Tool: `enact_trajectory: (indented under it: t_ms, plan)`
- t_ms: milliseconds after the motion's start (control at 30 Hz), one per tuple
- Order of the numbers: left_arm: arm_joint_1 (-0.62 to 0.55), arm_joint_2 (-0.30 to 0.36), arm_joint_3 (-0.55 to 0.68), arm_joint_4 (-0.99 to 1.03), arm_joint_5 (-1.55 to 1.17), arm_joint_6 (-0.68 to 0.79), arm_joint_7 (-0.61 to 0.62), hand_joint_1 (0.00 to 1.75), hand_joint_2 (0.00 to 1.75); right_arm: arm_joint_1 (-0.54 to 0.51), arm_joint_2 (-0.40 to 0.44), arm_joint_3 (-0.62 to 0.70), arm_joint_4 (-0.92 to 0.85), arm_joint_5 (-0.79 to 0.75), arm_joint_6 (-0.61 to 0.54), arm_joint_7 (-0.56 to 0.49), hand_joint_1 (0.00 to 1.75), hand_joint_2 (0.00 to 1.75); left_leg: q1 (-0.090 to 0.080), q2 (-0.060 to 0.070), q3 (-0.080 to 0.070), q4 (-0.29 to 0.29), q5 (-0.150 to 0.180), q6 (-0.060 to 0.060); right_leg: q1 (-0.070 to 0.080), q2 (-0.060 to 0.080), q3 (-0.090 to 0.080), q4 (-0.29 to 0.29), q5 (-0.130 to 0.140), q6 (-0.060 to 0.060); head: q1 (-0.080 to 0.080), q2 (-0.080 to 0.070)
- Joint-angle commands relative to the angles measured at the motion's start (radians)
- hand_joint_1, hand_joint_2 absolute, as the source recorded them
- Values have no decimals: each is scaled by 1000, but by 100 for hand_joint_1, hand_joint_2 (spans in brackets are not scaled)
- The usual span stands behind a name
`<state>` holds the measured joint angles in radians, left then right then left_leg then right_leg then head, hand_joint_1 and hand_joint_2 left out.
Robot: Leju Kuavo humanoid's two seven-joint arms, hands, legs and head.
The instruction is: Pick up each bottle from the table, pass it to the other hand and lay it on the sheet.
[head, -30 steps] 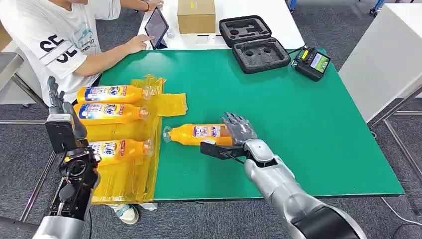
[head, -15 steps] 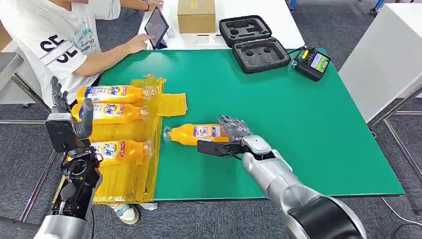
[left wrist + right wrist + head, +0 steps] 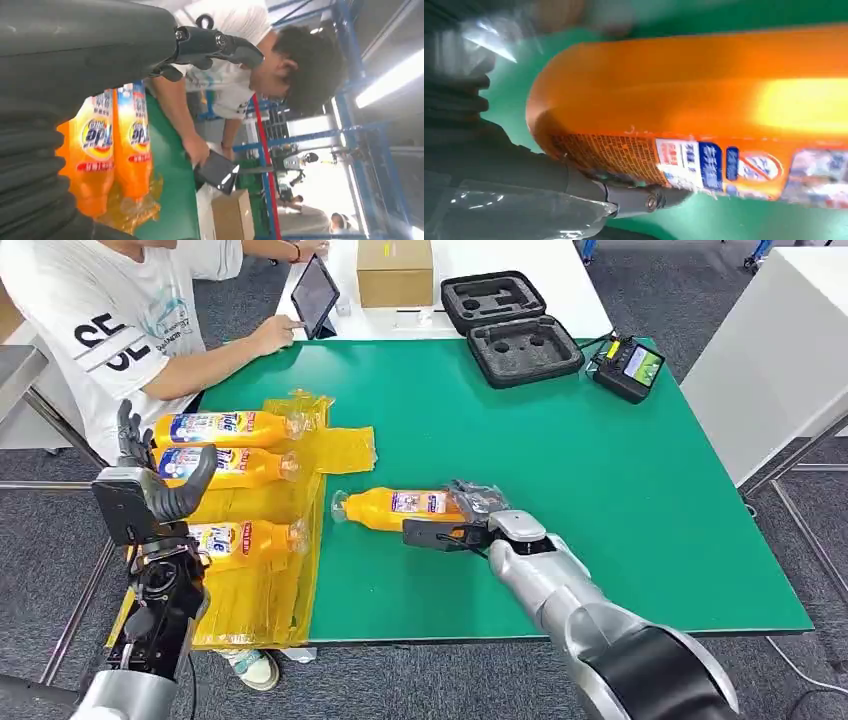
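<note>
An orange bottle [image 3: 395, 508] lies on its side on the green mat [image 3: 600, 500], cap pointing at the yellow sheet [image 3: 255, 585]. My right hand [image 3: 478, 505] grips its base end, fingers curled over the top and thumb along the near side. The right wrist view shows the bottle [image 3: 704, 100] close, with the thumb [image 3: 624, 197] against its label. Three more orange bottles [image 3: 225, 427] [image 3: 225, 466] [image 3: 245, 540] lie on the sheet. My left hand [image 3: 150, 485] is raised over the sheet's left edge, fingers apart and holding nothing; its fingers [image 3: 220, 45] stand above two of those bottles [image 3: 115, 145].
A person sits at the far left corner, one hand at a tablet [image 3: 314, 295]. A cardboard box [image 3: 394, 272], an open black foam case [image 3: 510, 330] and a black controller [image 3: 627, 365] stand at the back of the table. The mat's right half is bare.
My right hand's fingers have curled down around the bottle's base, and the bottle has shifted slightly to the right. My left hand has lowered and its thumb has swung out.
</note>
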<state>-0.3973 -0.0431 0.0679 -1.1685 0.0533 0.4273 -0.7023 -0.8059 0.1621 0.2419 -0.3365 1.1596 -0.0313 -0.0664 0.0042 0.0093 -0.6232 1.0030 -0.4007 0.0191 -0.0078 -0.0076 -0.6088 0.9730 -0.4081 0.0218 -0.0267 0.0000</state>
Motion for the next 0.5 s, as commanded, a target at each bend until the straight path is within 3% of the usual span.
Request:
enact_trajectory:
  t_ms: [33,267,367,433,467,500]
  plan:
    - [-47,-44,49,82,18,-35,4,0,175,3,-11,-26,74,-11,-9,-32,175,175,1,-4,5,-1,-1,-1,1,-3,6,-1,-2,0,0,0]
    - [-29,-44,78,80,36,-58,4,0,175,16,6,-49,34,-47,-115,-166,175,175,1,-2,4,-1,-1,-1,1,0,5,-1,-1,-1,0,0]
    - [6,-48,104,57,56,-78,4,0,175,43,32,-142,-27,-180,-244,-368,175,175,1,1,4,-1,-1,-1,0,1,4,-1,-1,0,0,0]
    - [24,-48,116,52,75,-101,4,0,175,59,45,-177,-63,-237,-293,-435,175,175,0,1,5,-1,-2,-1,0,2,5,-1,-2,-1,0,0]
    - [39,-52,131,47,93,-112,4,0,175,84,61,-225,-112,-326,-336,-533,175,175,0,1,2,-1,-1,-1,0,1,2,0,-1,0,0,0]
    - [39,-52,131,47,93,-112,4,0,175,84,61,-225,-112,-326,-336,-533,175,175,0,2,2,-1,-1,-1,0,2,1,0,-1,0,0,0]
